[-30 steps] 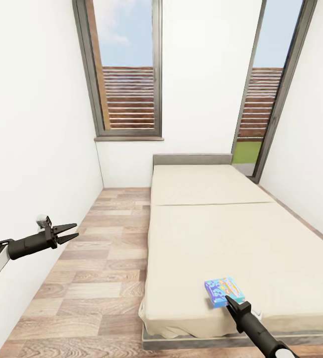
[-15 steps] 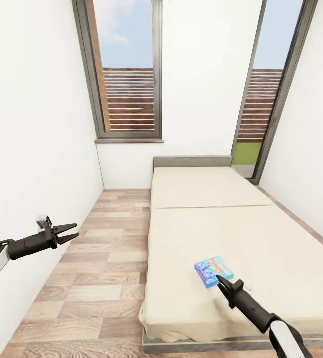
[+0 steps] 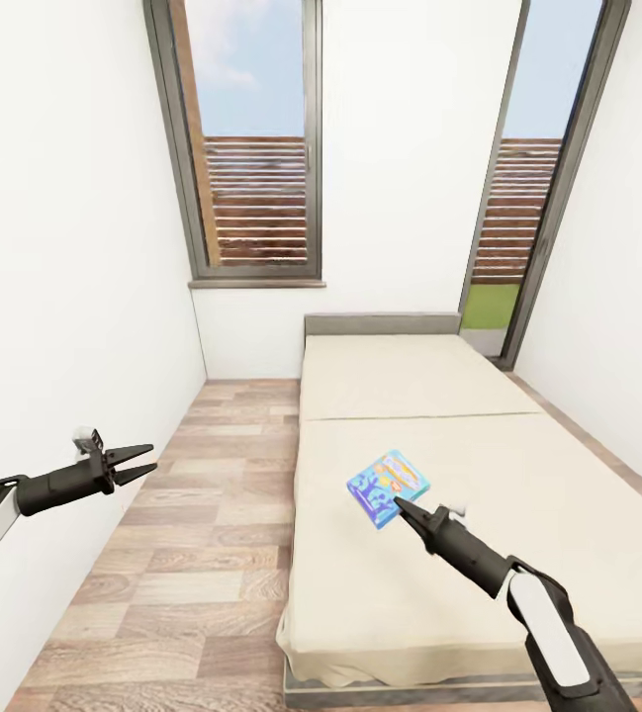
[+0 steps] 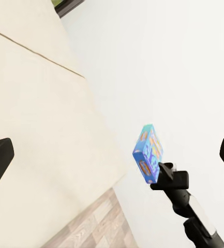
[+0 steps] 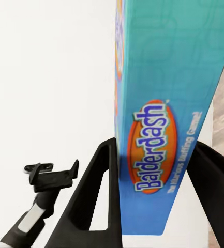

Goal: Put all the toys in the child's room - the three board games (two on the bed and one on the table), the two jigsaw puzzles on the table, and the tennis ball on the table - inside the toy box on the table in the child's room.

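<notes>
Lifted off the bed [image 3: 518, 465], the blue board game [image 3: 389, 488] sits clamped in the right claw [image 3: 401, 508].

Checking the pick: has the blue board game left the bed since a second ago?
Yes. The blue board game, clamped in the right gripper, rose toward the headboard.

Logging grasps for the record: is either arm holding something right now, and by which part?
The right gripper holds the blue board game by one narrow edge; the left gripper is open, holding nothing.
</notes>
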Controlling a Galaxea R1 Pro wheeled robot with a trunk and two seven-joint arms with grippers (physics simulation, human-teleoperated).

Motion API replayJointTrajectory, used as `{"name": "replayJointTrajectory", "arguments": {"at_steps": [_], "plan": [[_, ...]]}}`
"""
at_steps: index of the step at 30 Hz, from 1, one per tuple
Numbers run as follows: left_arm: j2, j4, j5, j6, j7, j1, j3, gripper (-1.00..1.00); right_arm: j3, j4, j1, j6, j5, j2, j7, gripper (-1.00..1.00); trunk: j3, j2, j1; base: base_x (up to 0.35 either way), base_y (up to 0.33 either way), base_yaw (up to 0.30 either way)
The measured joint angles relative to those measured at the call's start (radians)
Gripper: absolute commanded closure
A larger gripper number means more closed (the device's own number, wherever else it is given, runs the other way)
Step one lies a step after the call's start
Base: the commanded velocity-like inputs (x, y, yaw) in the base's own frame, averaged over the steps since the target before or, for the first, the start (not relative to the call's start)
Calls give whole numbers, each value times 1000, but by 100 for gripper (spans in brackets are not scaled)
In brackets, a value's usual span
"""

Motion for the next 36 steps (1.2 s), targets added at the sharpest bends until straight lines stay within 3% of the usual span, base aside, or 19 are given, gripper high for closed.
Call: {"name": "replayJointTrajectory", "arguments": {"at_steps": [8,23,28,36], "plan": [[1,0,0,1,0,0,-1,-100,9,-145,4,1,-5,-1,15,100,25,56,-31,0,0,0],[-1,-1,0,2,0,0,-5,-100,9,-155,4,-2,4,0,2,100,72,161,-88,0,0,0],[-2,-1,0,2,1,0,-5,-100,10,-153,4,18,4,-10,-143,100,88,196,-107,0,0,0],[-5,-1,0,2,1,0,-6,-100,5,-207,4,42,-5,-6,-186,100,113,252,-138,0,0,0]]}}
